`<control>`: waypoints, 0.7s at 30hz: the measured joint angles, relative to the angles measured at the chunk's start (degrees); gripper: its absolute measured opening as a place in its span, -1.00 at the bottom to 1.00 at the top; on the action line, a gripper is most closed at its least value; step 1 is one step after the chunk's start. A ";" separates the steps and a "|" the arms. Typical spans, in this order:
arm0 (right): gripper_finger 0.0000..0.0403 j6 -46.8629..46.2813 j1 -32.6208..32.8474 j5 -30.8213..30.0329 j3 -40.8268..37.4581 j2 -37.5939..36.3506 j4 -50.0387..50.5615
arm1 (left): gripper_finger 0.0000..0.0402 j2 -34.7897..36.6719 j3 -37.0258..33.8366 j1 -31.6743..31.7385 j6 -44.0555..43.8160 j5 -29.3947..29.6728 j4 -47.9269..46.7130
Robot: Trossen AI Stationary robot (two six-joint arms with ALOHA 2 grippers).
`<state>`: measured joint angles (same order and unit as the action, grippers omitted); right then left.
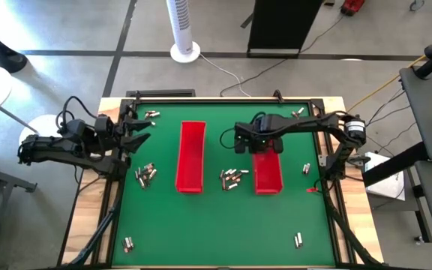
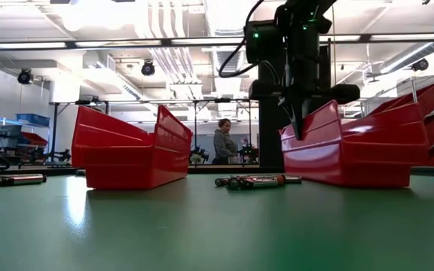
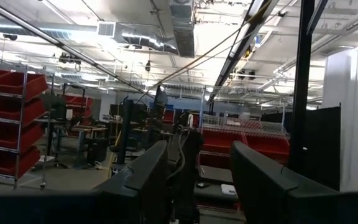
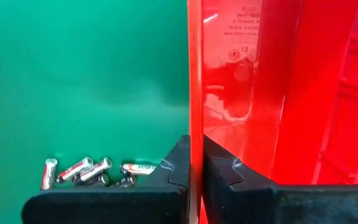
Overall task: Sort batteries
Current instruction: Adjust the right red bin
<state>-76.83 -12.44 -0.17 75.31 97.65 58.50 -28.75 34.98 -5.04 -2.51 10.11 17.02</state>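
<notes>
Overhead camera looks straight down on the green table point(image 1: 216, 217). Low camera sits at tabletop height, facing the room, sharing both red trays point(image 2: 130, 154) with it. Left wrist camera faces the room; right wrist camera hangs close over a tray wall point(image 4: 194, 74).

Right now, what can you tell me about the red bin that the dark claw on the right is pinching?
The long red plastic bin is glossy, open-topped and rectangular, with a moulded label inside one wall. It rests on the green table mat, to the right of a matching red bin. The right gripper is shut on its thin side wall, one finger inside, one outside. A small heap of silvery batteries lies on the mat beside its left wall. I cannot tell if anything lies inside it.
</notes>
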 joint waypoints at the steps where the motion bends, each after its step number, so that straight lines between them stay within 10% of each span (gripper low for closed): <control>1: -0.94 -0.16 -0.10 -0.10 0.00 0.00 0.04 | -0.23 0.00 0.00 0.00 0.16 0.01 0.00; 21: -0.94 -0.73 -0.10 -1.48 -0.11 0.07 1.94 | -0.23 0.44 0.00 0.02 -1.21 5.90 -0.35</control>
<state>-77.56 -12.53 -1.65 75.20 97.71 60.44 -28.31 34.98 -5.02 -3.73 16.01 16.67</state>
